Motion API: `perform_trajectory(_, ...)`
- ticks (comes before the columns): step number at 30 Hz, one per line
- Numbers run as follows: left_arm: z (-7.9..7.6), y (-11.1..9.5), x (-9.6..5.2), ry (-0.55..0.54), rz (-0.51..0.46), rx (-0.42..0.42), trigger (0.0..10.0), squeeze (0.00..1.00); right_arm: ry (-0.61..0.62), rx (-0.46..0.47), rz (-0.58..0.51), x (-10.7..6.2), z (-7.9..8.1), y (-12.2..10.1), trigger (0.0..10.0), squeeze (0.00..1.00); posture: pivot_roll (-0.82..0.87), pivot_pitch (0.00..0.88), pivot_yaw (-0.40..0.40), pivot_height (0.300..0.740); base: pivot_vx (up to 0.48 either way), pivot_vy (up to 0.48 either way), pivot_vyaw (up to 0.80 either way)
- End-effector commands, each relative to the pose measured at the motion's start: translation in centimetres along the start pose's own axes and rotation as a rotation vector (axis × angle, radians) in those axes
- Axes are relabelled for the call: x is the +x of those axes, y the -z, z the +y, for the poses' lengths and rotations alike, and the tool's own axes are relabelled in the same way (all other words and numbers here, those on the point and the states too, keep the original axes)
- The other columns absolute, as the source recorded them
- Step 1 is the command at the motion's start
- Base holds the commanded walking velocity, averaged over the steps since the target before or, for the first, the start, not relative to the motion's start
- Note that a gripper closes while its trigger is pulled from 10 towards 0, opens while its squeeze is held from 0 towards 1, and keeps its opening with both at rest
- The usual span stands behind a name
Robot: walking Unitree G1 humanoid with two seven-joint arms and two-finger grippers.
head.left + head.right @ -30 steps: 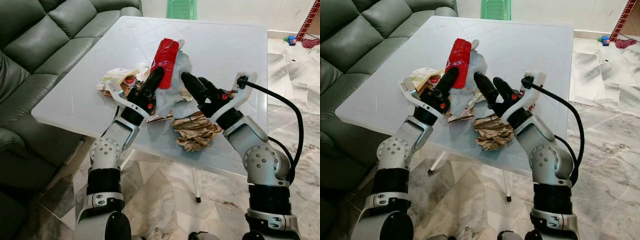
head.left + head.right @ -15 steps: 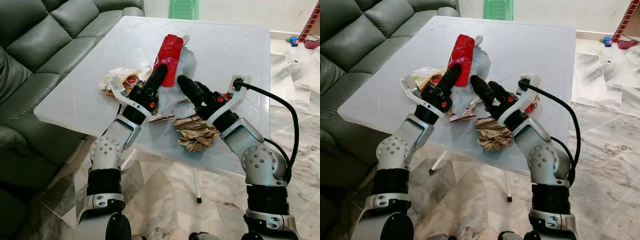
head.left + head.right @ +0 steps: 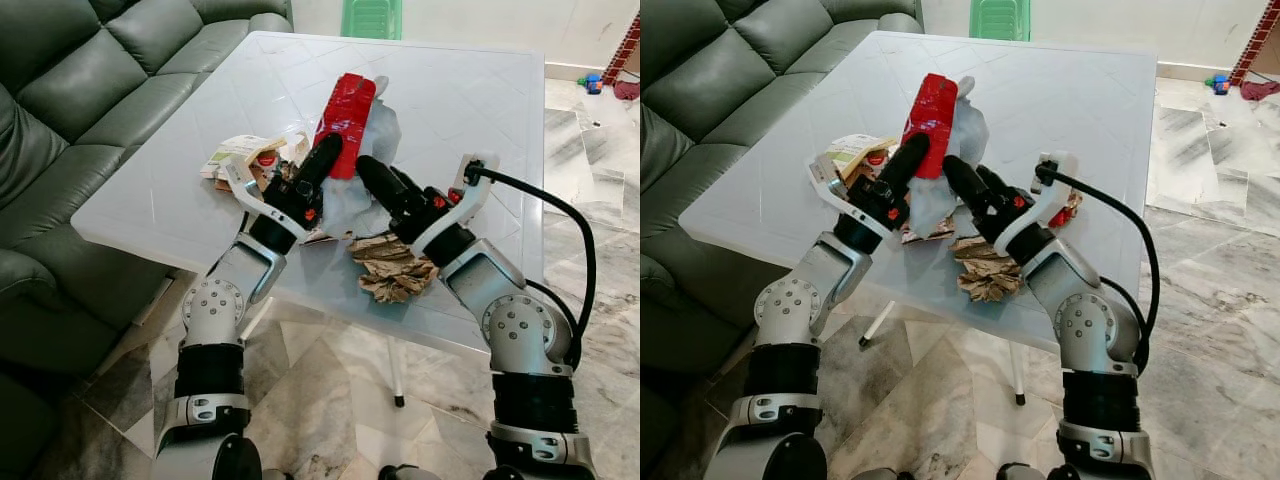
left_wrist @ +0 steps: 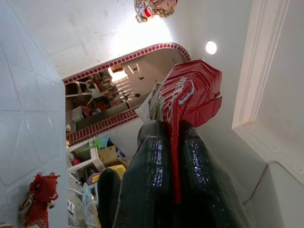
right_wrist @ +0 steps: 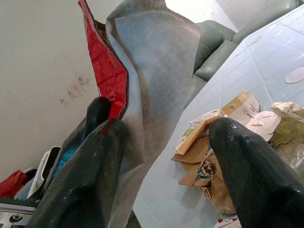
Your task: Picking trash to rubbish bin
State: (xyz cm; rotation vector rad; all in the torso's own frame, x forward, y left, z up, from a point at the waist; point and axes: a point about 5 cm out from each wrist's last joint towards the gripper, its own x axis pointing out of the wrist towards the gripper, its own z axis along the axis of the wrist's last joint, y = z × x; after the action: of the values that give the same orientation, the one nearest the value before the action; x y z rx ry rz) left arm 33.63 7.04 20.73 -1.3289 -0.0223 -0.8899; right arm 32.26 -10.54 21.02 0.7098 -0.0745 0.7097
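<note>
My left gripper [image 3: 330,150] is shut on the lower end of a red foil packet [image 3: 346,108], holding it upright above the white table [image 3: 470,90]; the packet [image 4: 190,90] sticks out between the fingers. A pale grey, see-through sheet [image 3: 352,200] hangs with the packet. My right gripper [image 3: 380,172] is close beside it, open. That grey sheet [image 5: 152,71] hangs between its wide-apart fingers, against one finger [image 5: 99,137]. Crumpled brown paper [image 3: 395,272] lies on the table under the right wrist.
Torn cardboard and wrappers [image 3: 240,155] lie on the table left of the left gripper. A grey-green sofa [image 3: 80,90] runs along the table's left side. A green stool [image 3: 372,18] stands behind the table. The floor to the right is marble tile [image 3: 600,200].
The camera has shifted slightly. My left gripper has raised the red packet a little, and the right gripper has moved closer to it, its fingers still apart.
</note>
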Motion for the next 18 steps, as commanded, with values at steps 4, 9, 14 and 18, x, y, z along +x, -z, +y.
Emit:
perform_trajectory(4,-0.77,3.95,1.12,0.057,0.01,-0.141,10.0,0.0,-0.014,-0.003,-0.011,0.06,0.31,-0.21,0.0,0.0,-0.1,0.097,0.08,0.74,0.0,0.0,0.0)
perform_trajectory(9,-0.81,4.04,1.12,0.057,0.011,-0.143,10.0,0.0,-0.004,-0.004,-0.024,0.06,0.2,-0.45,0.0,0.0,-0.11,0.096,0.08,0.74,0.0,0.0,0.0)
perform_trajectory(14,-0.84,4.0,1.11,0.056,0.011,-0.143,10.0,0.0,0.006,-0.005,-0.035,0.04,0.08,-0.59,0.0,0.0,-0.11,0.098,0.08,0.74,0.0,0.0,0.0)
perform_trajectory(18,-0.82,4.02,1.06,0.053,0.011,-0.141,10.0,0.0,0.012,-0.007,-0.038,-0.01,0.01,-0.6,0.0,0.0,-0.11,0.1,0.08,0.74,0.0,0.0,0.0)
